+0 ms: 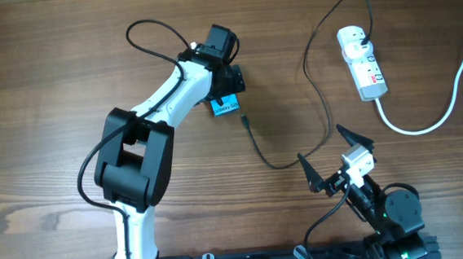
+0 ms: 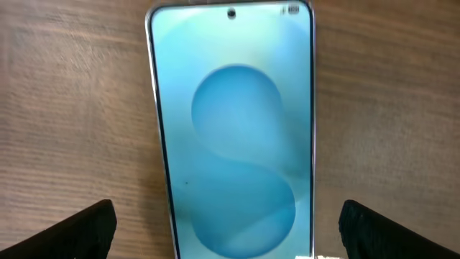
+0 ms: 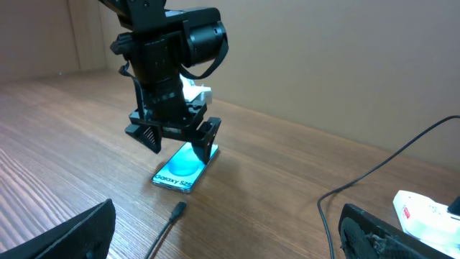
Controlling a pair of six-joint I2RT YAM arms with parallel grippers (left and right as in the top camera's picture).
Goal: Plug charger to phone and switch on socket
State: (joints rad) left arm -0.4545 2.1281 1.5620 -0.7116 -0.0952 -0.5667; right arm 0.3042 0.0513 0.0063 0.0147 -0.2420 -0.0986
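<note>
1. The phone (image 1: 226,106) lies flat and face up, its screen lit teal and white.
2. The charger (image 1: 326,115), a thin black cable, curves away from the socket. Its plug tip (image 1: 246,123) lies just beside the phone's "Galaxy" end, unplugged.
3. The socket (image 1: 362,63), a white power strip with red marks, lies well apart to the right.

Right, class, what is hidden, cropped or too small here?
Overhead: the left gripper covers most of the phone.
Left wrist: the bottom edge cuts off the phone's lower end.
Overhead: switches on the socket are too small to read.
Right wrist: the right edge crops the socket.

Left tool (image 3: 182,152) low over phone (image 3: 175,177), open table (image 3: 65,165) around charger plug (image 3: 177,209)
</note>
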